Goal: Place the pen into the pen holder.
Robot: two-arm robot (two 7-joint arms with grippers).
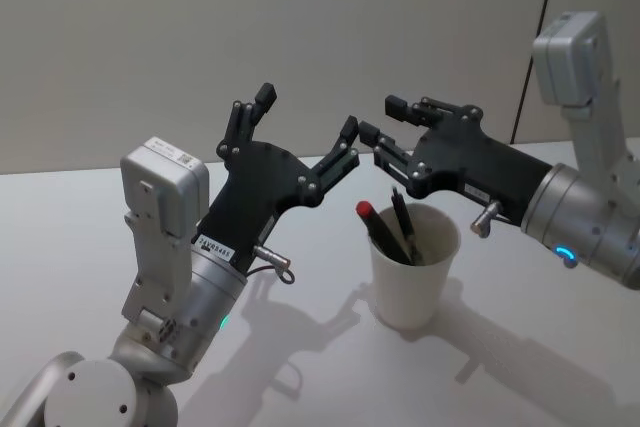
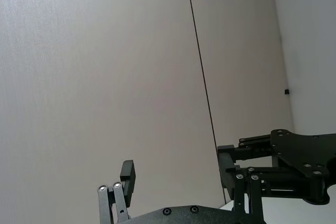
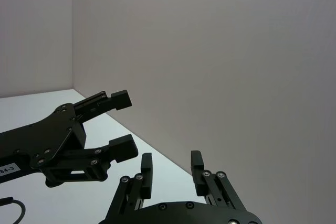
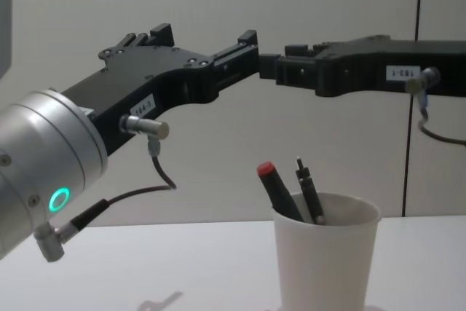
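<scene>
Head view shows the slim black pen [image 1: 404, 223] standing tilted inside the plain white paper cup pen holder [image 1: 412, 277] on the pale table [image 1: 80, 217], beside a thicker red-capped marker [image 1: 376, 227]; the task looks done. I judge the pen light, stiff and smooth, best pinched across its upper barrel, while the thin cup would tip or crush easily. Above the cup, the black left gripper [image 1: 305, 132] spreads wide and empty, its tip nearly meeting the right gripper [image 1: 382, 119], also parted and empty.
</scene>
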